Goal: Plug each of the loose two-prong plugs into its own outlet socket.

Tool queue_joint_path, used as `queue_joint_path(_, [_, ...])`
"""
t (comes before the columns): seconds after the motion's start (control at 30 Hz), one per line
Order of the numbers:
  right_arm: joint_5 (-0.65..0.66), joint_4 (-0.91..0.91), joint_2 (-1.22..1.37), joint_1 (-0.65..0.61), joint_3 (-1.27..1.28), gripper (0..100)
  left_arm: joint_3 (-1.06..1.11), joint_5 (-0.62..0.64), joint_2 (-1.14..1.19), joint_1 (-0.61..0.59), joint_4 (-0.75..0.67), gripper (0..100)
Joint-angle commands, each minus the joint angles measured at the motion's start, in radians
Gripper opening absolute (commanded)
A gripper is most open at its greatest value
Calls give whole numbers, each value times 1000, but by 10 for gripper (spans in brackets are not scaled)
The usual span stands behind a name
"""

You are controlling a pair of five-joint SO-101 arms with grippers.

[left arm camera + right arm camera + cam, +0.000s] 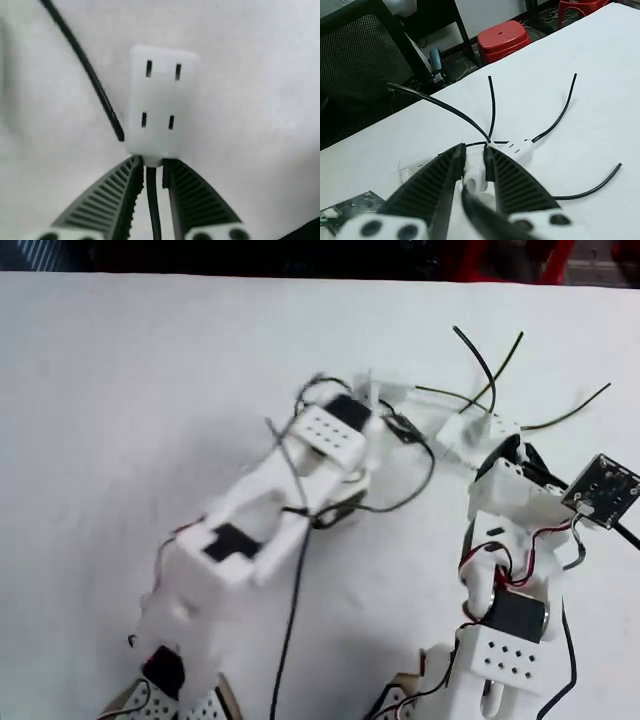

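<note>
Plainly the outlet block (160, 100) is the thing to watch: it is held in the left gripper's fingers with both pairs of slots facing up and unfilled. Its long axis runs straight out from the left gripper (150, 172), whose ribbed fingers (122, 195) are drawn in narrow on the black cord (152, 205) right where it leaves the block's near end. Seen from above, the left gripper (375, 405) points toward about 1 o'clock, so I'd judge the block's length lies along the 1-to-7 line. The right gripper (475, 167) is pinched narrow on a small white piece (474, 177), which I take for one of the loose plugs, though its prongs are hidden from me. Just beyond its tips a second white block (516, 147) lies on the table with thin wires (560, 107) fanning off it. From overhead the right gripper (478, 438) sits near the left one, and the outlet block lies from it at roughly 9 to 10 o'clock, so the right arm looks the one to carry the plug across. To my eye the move turns on bringing the prongs round to point down into slots that face up; whether they line up with a slot pair, I cannot tell
</note>
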Motion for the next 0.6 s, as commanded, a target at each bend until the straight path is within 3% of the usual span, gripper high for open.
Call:
queue_joint_path(0.0, [14,-15,-21,-36,-18,17,236,-52,-275,-77,-114,24])
queue_joint_path(0.13, [15,-13,-18,-41,-18,17,554,-91,-426,-131,-321,41])
queue_joint_path(0.23, [54,-10,-16,-62,-17,17,721,-80,-464,-142,-419,138])
queue_joint_path(0.33, [84,30,-16,-111,-17,17,764,-23,-481,-170,-439,198])
queue_joint_path(0.57, [221,134,-15,-277,-17,17,792,-14,-648,-209,-423,203])
